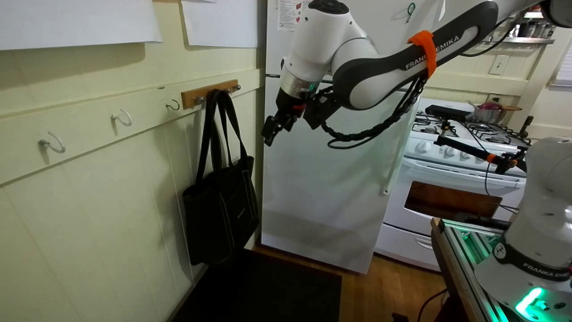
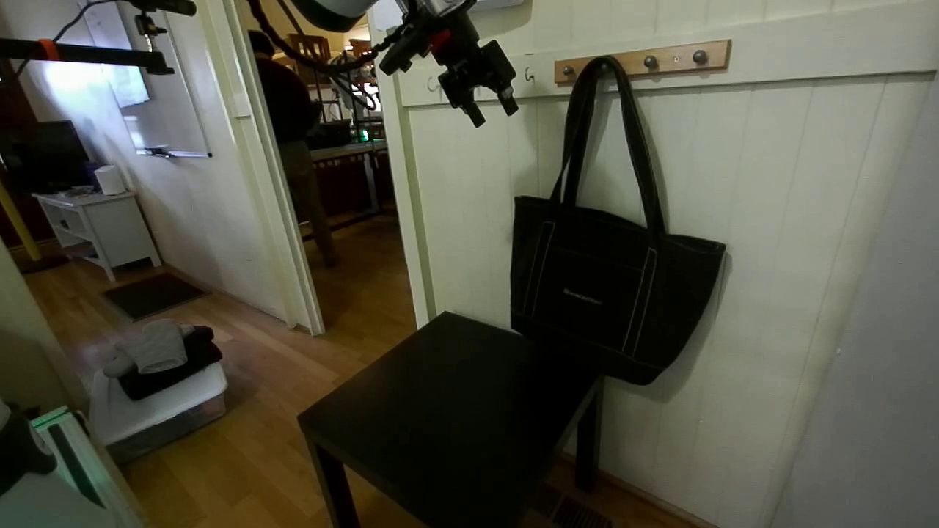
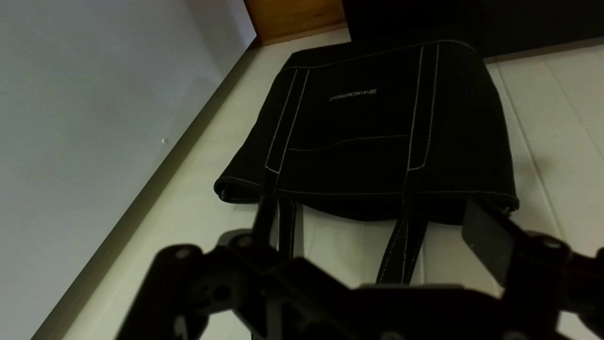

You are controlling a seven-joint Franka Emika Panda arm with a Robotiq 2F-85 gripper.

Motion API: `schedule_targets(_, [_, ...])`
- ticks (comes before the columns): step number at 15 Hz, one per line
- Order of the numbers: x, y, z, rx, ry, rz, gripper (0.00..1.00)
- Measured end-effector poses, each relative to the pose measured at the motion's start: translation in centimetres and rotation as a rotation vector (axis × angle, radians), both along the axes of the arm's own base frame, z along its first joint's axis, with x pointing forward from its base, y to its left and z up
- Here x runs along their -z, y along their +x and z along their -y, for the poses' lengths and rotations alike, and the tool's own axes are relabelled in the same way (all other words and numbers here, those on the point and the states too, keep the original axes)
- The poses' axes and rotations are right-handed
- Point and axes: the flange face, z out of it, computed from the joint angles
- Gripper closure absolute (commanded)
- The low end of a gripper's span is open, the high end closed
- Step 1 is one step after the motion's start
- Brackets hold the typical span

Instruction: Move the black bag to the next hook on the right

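The black bag [image 1: 221, 214] hangs by its straps from a knob on a wooden rack [image 1: 190, 99], and it shows in both exterior views [image 2: 609, 293]. In an exterior view, one knob [image 2: 568, 71] shows left of the straps, and two knobs, a nearer one [image 2: 651, 61] and a farther one [image 2: 700, 56], show to the right. My gripper [image 2: 493, 111] is open and empty, out from the wall and apart from the straps. It also shows in the other picture of the scene [image 1: 277, 129]. In the wrist view, the bag [image 3: 358, 118] appears upside down beyond the spread fingers; the rack is out of view.
White hooks [image 1: 123, 117] and a small dark hook [image 1: 173, 104] line the same wall. A white fridge [image 1: 321, 188] stands beside the bag. A black table [image 2: 447, 411] stands below it. Papers [image 1: 219, 22] hang above the rail.
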Motion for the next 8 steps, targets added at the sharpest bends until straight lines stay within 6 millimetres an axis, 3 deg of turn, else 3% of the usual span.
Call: schedule_targets(8, [-0.18, 0.02, 0.05, -0.001, -0.003, 0.003, 0.00])
